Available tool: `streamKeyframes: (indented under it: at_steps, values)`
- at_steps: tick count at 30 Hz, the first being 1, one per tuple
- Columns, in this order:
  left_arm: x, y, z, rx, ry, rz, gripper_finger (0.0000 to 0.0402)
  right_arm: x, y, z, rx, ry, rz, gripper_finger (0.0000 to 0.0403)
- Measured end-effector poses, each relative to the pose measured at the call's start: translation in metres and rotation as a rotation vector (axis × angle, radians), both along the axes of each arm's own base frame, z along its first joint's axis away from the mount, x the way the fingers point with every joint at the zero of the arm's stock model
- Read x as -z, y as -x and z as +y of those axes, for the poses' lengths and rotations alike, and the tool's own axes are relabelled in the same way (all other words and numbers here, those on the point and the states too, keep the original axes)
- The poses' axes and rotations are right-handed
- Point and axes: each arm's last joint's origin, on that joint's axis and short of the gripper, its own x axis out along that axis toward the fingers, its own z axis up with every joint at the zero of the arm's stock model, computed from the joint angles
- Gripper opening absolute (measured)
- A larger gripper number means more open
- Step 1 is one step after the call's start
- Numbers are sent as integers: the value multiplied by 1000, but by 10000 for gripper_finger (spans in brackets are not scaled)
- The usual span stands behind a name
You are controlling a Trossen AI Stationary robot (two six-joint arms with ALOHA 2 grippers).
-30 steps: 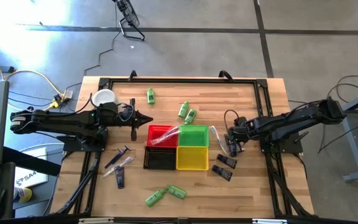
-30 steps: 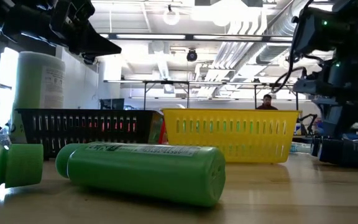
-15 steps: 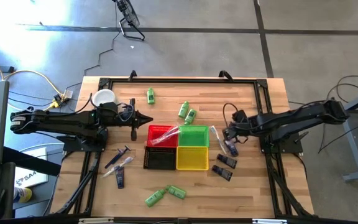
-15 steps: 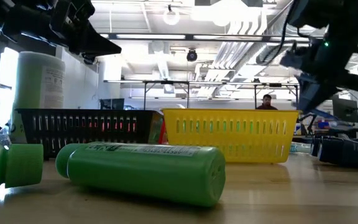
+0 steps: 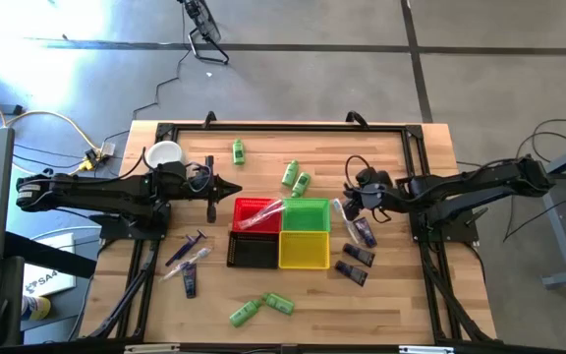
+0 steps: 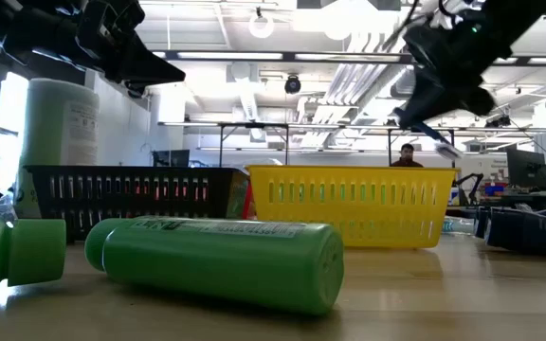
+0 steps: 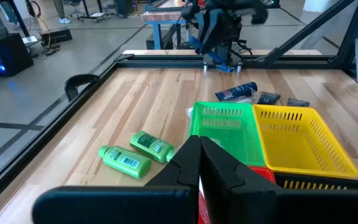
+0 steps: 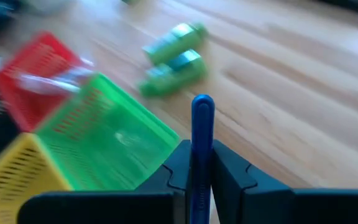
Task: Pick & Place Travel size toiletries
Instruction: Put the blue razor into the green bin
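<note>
two grippers: right gripper point(image 8: 202, 163) pinches a blue toothbrush point(image 8: 202, 134) right of centre, beside the green basket point(image 5: 306, 214); left gripper point(image 5: 236, 187), fingers pressed together, waits centre-left.

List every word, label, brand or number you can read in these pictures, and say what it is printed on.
None can be read for certain.
Lying green bottle: label print, too small.
Upright pale bottle: text block, blurred.
Dark tube: white lettering, too small.
Floor paper: partial "SA4", uncertain.
</note>
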Motion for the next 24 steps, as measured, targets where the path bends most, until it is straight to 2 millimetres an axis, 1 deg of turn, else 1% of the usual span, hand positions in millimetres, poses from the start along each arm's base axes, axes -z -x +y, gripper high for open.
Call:
streamKeyframes:
  at_steps: [7,14,18,24]
  values:
    - [0,0,0,0,0,0,1,-25,-19,4,-211,149,-223,31]
    - [0,0,0,1,0,0,1,-38,-25,4,-286,273,-318,31]
    - [0,0,0,1,1,-1,1,-38,-29,5,-294,291,-328,31]
    - [0,0,0,-1,9,-3,1,-27,-39,6,-307,304,-291,32]
